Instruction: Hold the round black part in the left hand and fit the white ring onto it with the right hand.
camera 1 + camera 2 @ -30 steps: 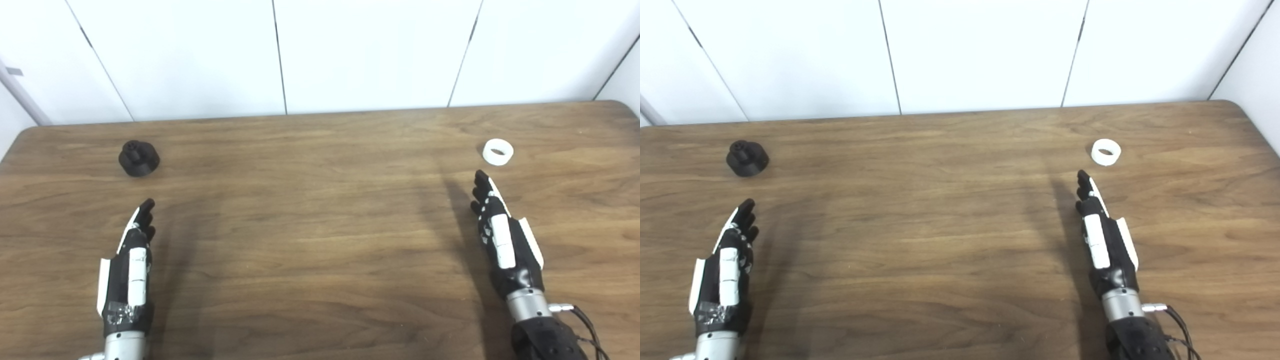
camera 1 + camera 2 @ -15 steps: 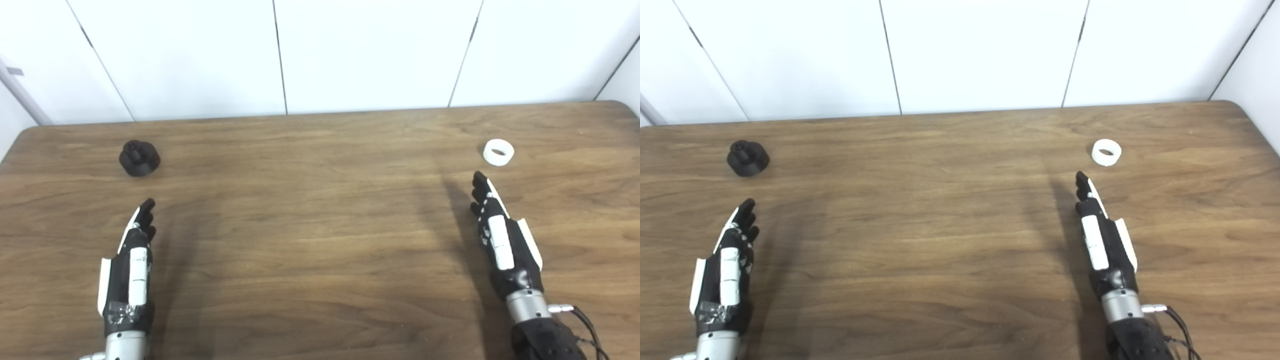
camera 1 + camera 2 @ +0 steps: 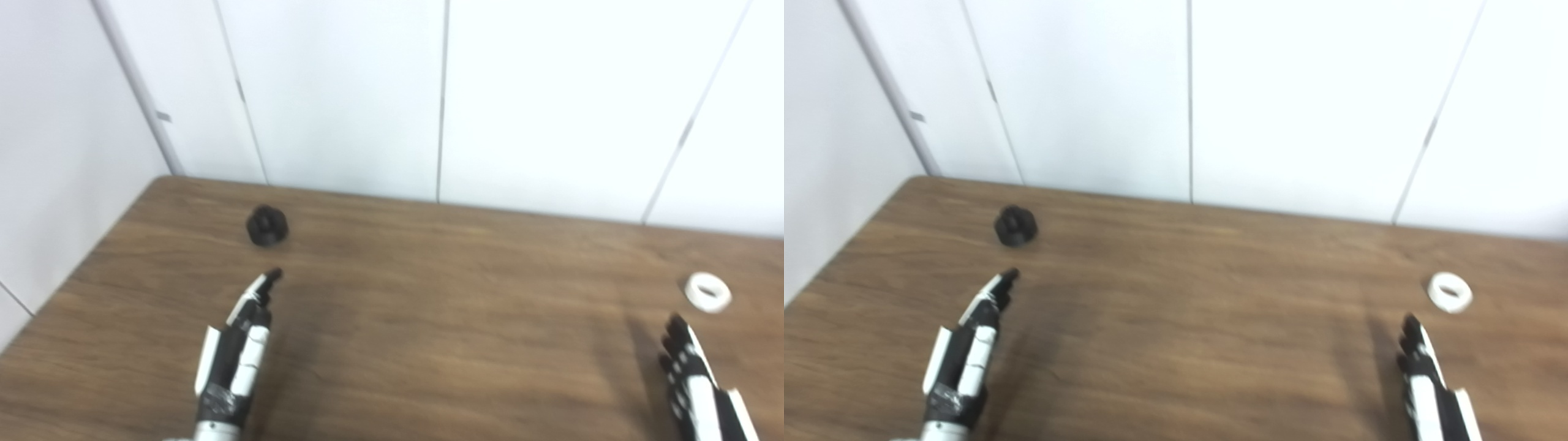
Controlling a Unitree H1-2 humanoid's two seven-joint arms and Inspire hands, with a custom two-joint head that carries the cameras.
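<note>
Black part sitting far-left on table, white ring far-right. Left hand and right hand hovering empty, fingers extended. Camera swinging left; parts unmoved, hands barely shifted, reach pending.

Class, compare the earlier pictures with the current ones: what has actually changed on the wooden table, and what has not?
Only the camera moved: the whole view swung left and upward and is blurred. The round black part and the white ring lie on the brown wooden table, untouched. The left hand and right hand are open, each short of its part, holding nothing, as before.
</note>
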